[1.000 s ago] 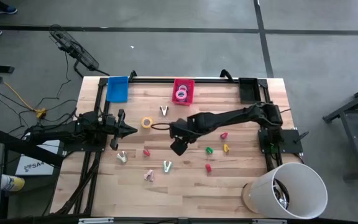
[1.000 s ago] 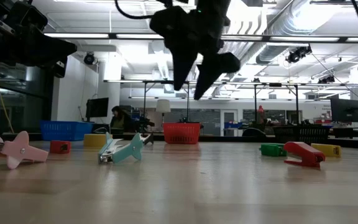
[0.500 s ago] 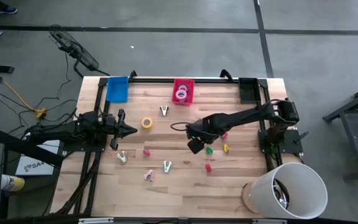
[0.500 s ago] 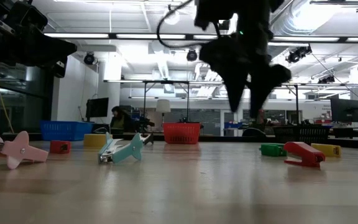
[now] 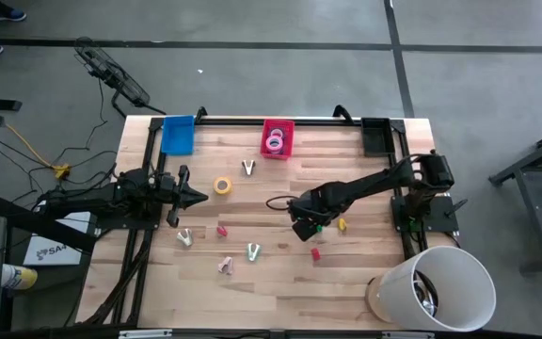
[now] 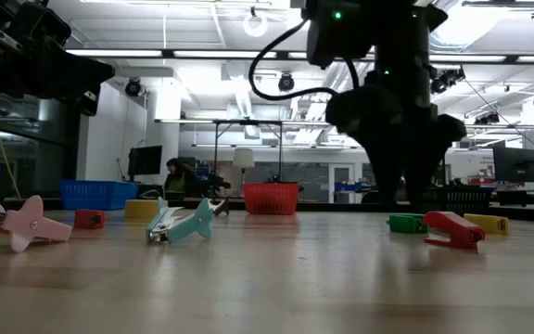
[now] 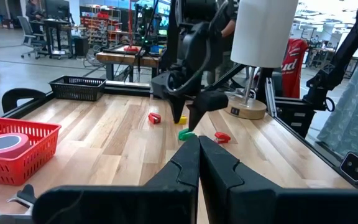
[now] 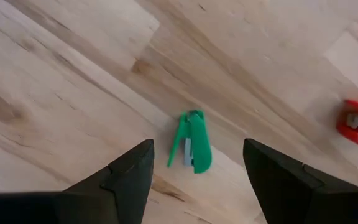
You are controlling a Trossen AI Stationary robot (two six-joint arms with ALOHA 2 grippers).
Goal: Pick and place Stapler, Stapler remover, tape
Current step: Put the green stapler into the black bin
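Green stapler below open right end effector

Robotics lab or industrial workshop. Wood-plank surface stands on grey concrete floor marked with dark lines. Behind: exposed ceiling ducts, strip lights, workbenches, monitors, a seated person. Loose cables trail alongside.

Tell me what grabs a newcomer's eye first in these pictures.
The right gripper hangs open directly over a small green stapler lying flat on the wooden table, right of its middle. Behind it, a red basket at the far edge holds pink tape, and a yellow tape roll lies loose beside the shut left gripper.
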